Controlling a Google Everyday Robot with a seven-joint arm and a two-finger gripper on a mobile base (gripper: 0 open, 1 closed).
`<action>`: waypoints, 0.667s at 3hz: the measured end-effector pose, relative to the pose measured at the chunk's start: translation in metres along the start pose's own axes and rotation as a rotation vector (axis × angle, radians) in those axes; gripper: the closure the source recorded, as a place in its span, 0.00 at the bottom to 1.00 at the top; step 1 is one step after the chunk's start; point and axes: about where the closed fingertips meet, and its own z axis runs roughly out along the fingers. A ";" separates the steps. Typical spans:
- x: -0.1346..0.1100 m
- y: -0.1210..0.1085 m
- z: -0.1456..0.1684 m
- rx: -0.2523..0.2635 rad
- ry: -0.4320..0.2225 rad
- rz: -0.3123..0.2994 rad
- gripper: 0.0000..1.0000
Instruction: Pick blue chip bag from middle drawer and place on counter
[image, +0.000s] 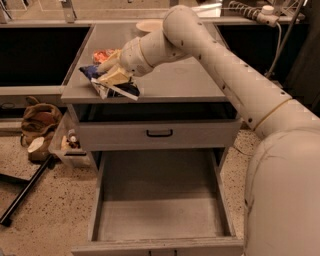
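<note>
Gripper releases blue chip bag low at worktop front-left edge. Shift inboard, set flat; could slide off.

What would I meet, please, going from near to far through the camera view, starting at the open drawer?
middle drawer → drawer front with black handle → blue chip bag at the front left of the counter, with the gripper on it → orange-red snack bag → pale bowl
</note>
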 end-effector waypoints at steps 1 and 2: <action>0.000 0.000 0.000 0.000 0.000 0.000 0.10; 0.000 0.000 0.000 0.000 0.000 0.000 0.00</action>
